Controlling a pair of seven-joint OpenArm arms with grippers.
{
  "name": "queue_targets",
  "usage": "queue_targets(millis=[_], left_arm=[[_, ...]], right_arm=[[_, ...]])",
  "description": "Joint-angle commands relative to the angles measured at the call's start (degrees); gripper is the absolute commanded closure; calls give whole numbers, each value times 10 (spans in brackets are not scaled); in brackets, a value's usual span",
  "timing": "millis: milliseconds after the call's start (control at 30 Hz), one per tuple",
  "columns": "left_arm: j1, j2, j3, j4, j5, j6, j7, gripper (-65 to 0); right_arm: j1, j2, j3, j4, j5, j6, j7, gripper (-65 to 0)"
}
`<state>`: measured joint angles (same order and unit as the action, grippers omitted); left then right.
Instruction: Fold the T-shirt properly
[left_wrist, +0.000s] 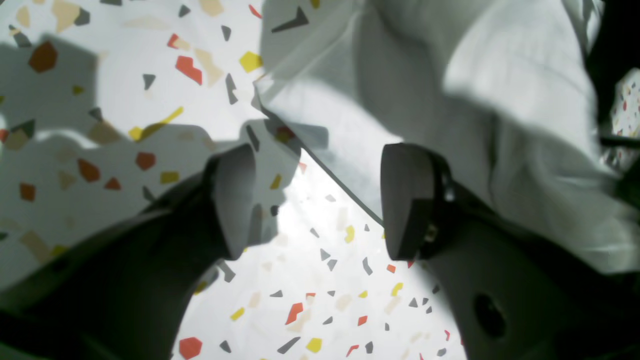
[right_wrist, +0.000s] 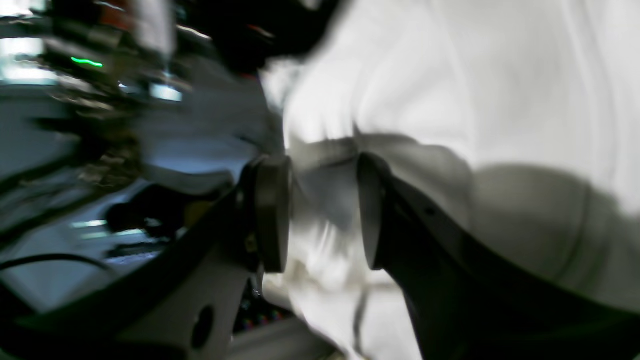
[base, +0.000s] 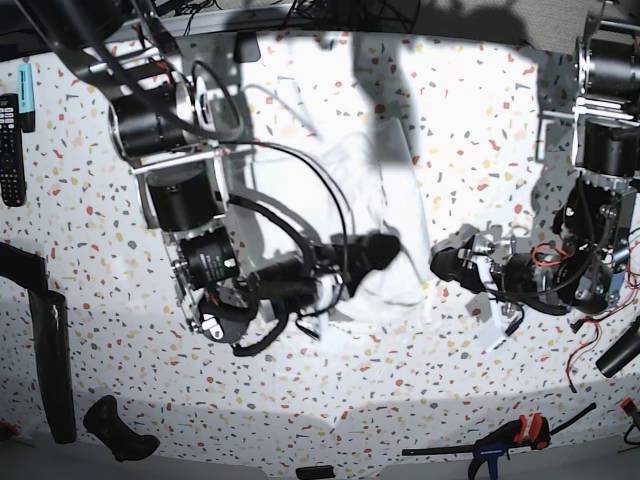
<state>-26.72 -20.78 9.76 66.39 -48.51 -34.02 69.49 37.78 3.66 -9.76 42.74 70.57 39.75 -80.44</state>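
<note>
the left claw (left_wrist: 320, 200) hangs partly open and empty over the speckled surface (left_wrist: 310, 300) beside the t-shirt (base: 385, 215), the right claw (right_wrist: 322, 210) half open around cloth, which might slip and bunch up.

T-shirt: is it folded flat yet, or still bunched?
Still bunched. In the base view the T-shirt lies crumpled and wrinkled on the table, with no neat fold.

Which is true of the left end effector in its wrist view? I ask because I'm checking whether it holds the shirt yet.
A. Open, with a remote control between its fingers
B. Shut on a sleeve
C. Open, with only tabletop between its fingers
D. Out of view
C: the left end effector stands open over the speckled table, and the T-shirt lies beyond its fingers.
</note>
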Motion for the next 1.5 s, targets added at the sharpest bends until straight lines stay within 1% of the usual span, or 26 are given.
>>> queue_targets(millis=[0,100,167,233,300,367,433,500,633,733,867,1000,1033,1100,1133,1200,1300,1367,1467], left_arm=[[-17,-5,-3,9,-11,0,-5,-382],[-17,-5,-3,9,-11,0,-5,-382],[-17,-5,-3,9,-11,0,-5,-382],[-17,-5,-3,9,-11,0,-5,-382],[-17,-5,-3,9,-11,0,-5,-382],[-17,-5,-3,9,-11,0,-5,-383],[-17,-5,-3,9,-11,0,-5,-382],[-17,-5,-3,9,-11,0,-5,-383],[-17,-5,-3,9,-11,0,-5,-382],[-17,-5,-3,9,-11,0,-5,-382],[-17,-5,-3,9,-11,0,-6,-383],[-17,-5,-3,9,-16,0,-22,-383],[-19,-5,-3,9,-31,0,-17,-382],[-20,-5,-3,9,-97,-2,0,-382],[-20,-2,-3,12,-120,-21,4,-382],[-19,3,-3,32,-141,-57,3,-382],[-18,14,-3,87,-166,-60,4,-382],[-18,30,-3,135,-167,-60,12,-382],[-15,68,-3,207,-192,-60,39,-382]], right_arm=[[20,5,2,8,-1,3,4,-226],[20,18,2,8,-14,3,4,-226],[21,20,2,8,-19,3,4,-226],[22,20,2,8,-56,3,4,-226],[22,18,2,8,-67,3,4,-226],[22,17,2,8,-44,3,4,-226],[22,17,2,8,12,3,4,-226],[23,17,2,8,50,3,4,-226],[32,20,2,8,46,3,4,-225],[47,30,3,8,47,3,4,-225],[75,55,4,8,47,3,4,-225],[99,86,4,8,41,3,4,-226],[102,93,4,8,23,3,4,-225],[103,106,4,8,-46,3,8,-225],[103,112,4,8,-91,3,53,-225],[103,118,4,8,-193,3,140,-225],[102,117,4,8,-350,3,261,-225],[101,112,4,8,-418,3,312,-225],[101,96,4,7,-465,3,344,-225]])
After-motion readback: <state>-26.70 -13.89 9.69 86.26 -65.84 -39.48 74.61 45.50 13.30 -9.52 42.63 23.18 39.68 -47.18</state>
